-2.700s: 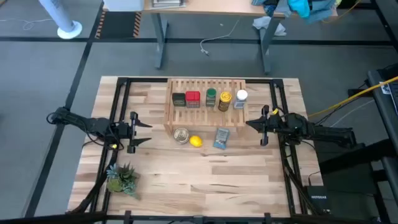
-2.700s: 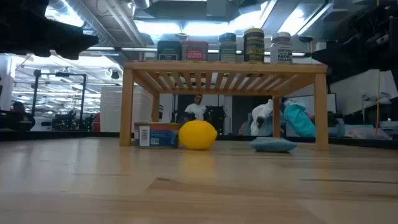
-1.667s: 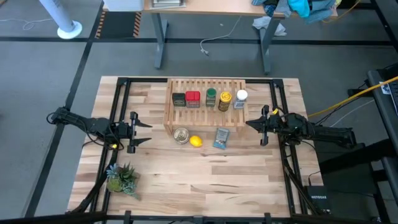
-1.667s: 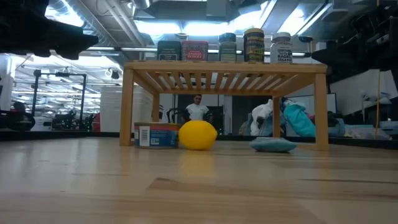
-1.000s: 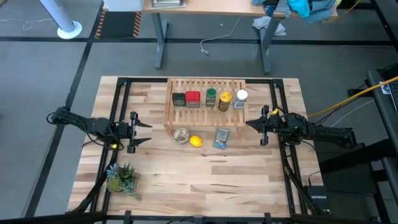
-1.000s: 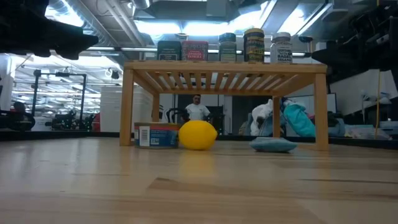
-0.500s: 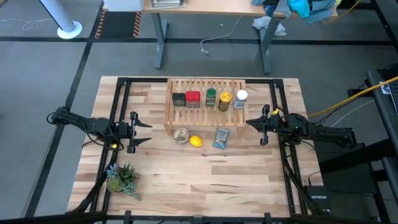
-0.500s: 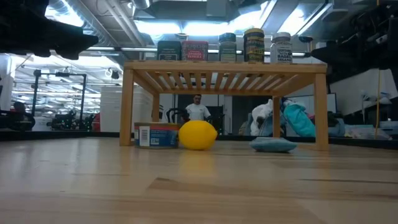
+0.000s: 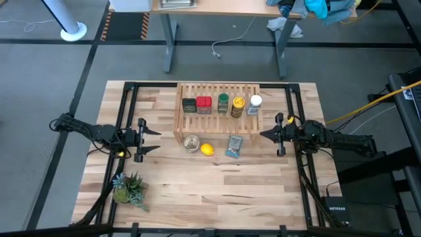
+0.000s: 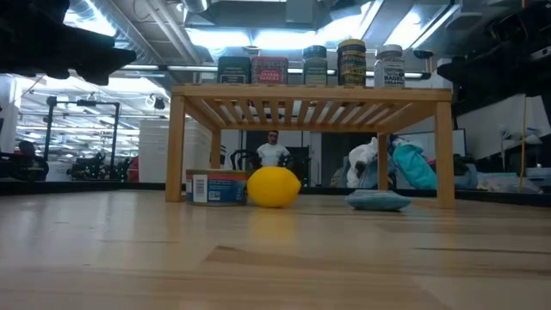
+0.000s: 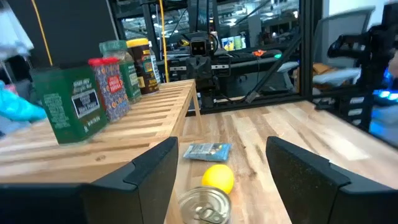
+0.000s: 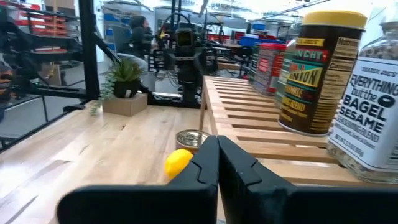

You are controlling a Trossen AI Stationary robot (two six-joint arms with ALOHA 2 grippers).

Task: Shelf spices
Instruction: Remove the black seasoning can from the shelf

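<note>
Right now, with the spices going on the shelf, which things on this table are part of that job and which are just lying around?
Part of the job:
light-wood slatted shelf
dark grey tin
red tin
green-lidded jar
yellow-lidded jar
white-lidded jar

Lying about:
silver round tin
yellow lemon
flat blue packet
small potted plant

Five spices [image 9: 222, 104] stand in a row on the shelf [image 9: 217, 92] at the table's [image 9: 217, 191] far middle. Near of it lie a round tin [image 9: 191, 143], a lemon [image 9: 206, 149] and a packet [image 9: 234, 146], left to right. A plant [image 9: 127, 187] sits near left.
</note>
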